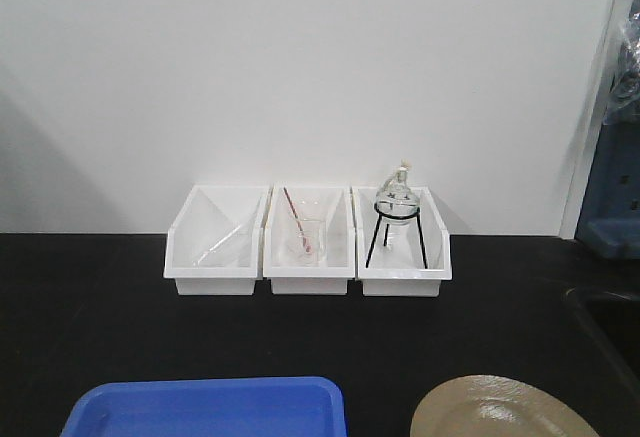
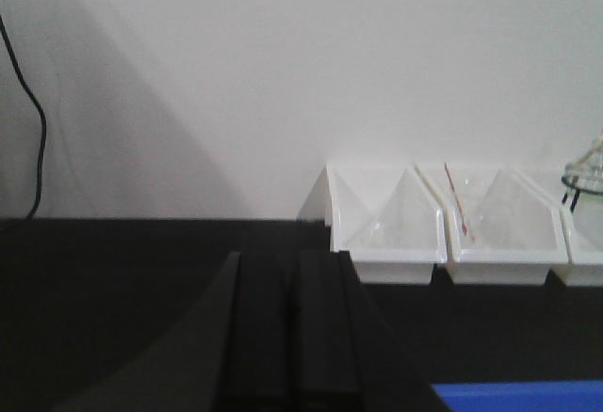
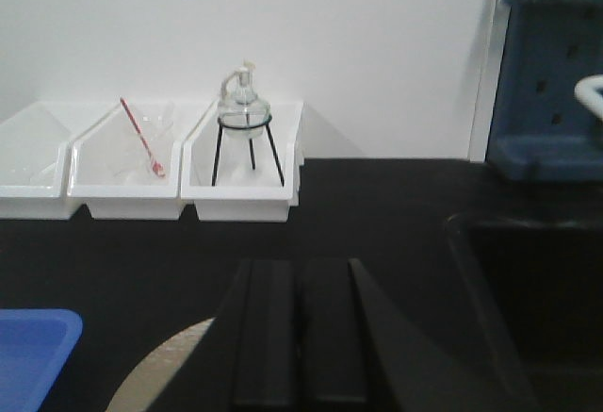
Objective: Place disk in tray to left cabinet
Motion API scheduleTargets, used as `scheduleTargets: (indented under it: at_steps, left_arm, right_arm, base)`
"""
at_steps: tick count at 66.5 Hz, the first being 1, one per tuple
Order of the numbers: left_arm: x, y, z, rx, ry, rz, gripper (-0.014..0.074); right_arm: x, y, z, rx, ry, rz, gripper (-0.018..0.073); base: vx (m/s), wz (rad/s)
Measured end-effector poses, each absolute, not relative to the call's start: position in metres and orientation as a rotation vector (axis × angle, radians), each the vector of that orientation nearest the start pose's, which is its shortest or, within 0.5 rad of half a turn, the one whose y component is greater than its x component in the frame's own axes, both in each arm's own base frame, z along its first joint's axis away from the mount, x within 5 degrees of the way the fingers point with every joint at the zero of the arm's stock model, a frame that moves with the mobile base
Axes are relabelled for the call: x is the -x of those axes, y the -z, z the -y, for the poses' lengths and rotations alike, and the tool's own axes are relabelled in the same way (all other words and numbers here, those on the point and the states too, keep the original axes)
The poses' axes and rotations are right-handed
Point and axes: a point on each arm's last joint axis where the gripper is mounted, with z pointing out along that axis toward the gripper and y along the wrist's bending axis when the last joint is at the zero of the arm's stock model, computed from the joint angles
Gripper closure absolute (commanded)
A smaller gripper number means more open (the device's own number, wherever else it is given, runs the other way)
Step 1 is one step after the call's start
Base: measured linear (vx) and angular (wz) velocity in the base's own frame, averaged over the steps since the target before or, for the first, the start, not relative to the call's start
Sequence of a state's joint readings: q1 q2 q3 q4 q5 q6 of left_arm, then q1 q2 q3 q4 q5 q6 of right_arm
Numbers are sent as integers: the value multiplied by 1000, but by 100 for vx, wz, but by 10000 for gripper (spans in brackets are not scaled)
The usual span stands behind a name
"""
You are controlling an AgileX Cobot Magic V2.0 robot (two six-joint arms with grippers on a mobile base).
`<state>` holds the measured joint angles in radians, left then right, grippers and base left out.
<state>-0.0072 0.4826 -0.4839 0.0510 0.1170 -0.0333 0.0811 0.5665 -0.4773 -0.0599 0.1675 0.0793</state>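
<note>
Forward of the row of three white plastic bins, at the near right edge of the front view: large, round, shallow, glossy tan disk, flat on the counter and cut off by the frame. Same disk in the right wrist view, low and left of the right gripper, partly hidden behind its black fingers; touching or apart, impossible to tell. Forward of the left and middle bins, beside the disk but apart from it: rectangular bright blue plastic tray with rounded corners and a low raised rim. Only a blue strip of that tray in the left wrist view, low and right of the left gripper.

Under everything, matte black countertop; behind the bins, plain white wall. Middle bin with clear glass beaker and thin red rod; right bin with round glass flask on black wire tripod. Right of the bins, dark sunken sink and dark blue perforated rack. Left of the bins, thin black cable against the wall.

Both grippers clenched, finger against finger with only a seam between, empty-handed.
</note>
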Motion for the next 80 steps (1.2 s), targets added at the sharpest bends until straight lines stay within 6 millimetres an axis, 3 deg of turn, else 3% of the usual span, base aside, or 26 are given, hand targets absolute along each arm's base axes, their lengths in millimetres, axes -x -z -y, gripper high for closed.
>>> scheduleTargets:
  at_steps: [15, 21, 38, 46, 55, 63, 70, 80]
  left_arm:
    - [-114, -315, 0, -13, -17, -1753, 286]
    - [-114, -313, 0, -13, -18, -1770, 245]
    - [-114, -312, 0, -12, -18, -1782, 237]
    - [-114, -312, 0, -12, -18, -1782, 237]
    - [-114, -312, 0, -12, -18, -1782, 237]
    - [-114, -312, 0, -12, -18, -1782, 237]
    - [-114, -312, 0, -12, -18, -1782, 237]
    - [-114, -312, 0, -12, -18, -1782, 237]
  right_arm:
    - [-148, -293, -12, 1, -105, -1888, 132]
    - [-155, -288, -12, -4, -107, -1925, 85]
    - [-158, -271, -16, -156, -235, -2119, 92]
    - [-156, -276, -14, -294, -267, -2281, 92]
    - [-170, -290, 12, -485, -132, -2358, 92]
    - [-186, -294, 36, -532, -15, -2371, 92]
    - [-200, -278, 51, -573, 19, -2460, 92]
    - [-227, -248, 54, -579, -80, -2541, 92]
  base:
    - [0, 0]
    - [0, 0]
    - [0, 0]
    - [0, 0]
    - [0, 0]
    - [0, 0]
    - [0, 0]
    - [0, 0]
